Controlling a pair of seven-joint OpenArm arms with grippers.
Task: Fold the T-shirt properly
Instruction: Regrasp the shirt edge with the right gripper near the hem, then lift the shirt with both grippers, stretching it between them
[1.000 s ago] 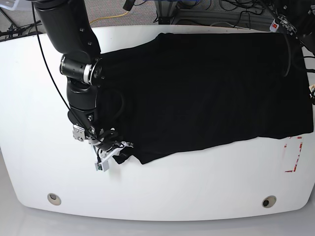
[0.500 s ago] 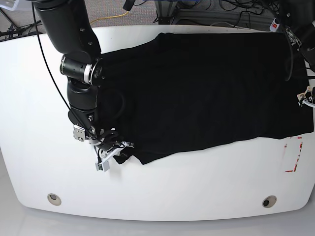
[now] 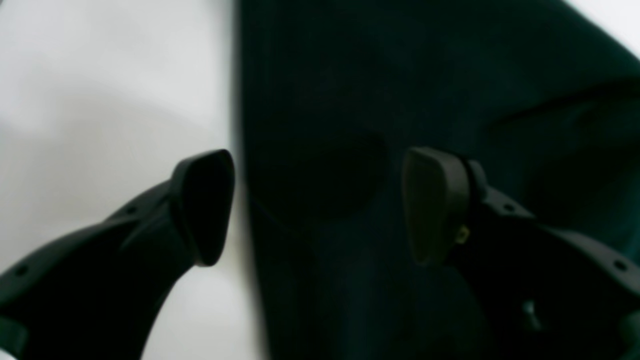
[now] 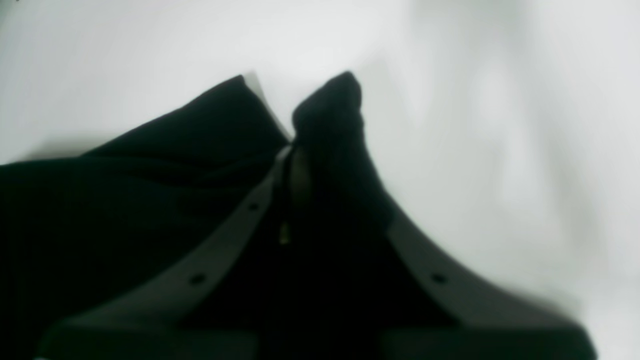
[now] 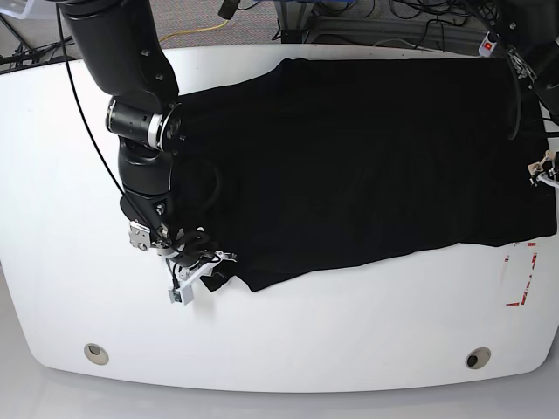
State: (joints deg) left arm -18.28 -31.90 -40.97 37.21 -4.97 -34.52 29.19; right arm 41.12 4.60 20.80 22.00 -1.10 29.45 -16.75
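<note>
Lying spread across the white table (image 5: 52, 218), the T-shirt (image 5: 367, 157) is plain black, soft and faintly rippled.
It covers the far and middle table, its near edge slanting; the right gripper (image 5: 212, 266) pinches its near corner, while the left gripper (image 3: 320, 205) stands spread wide over its side edge.

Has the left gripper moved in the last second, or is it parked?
Yes. The left gripper, only partly in the base view a second ago, has come in over the T-shirt at the table edge, above the red tape mark.
</note>
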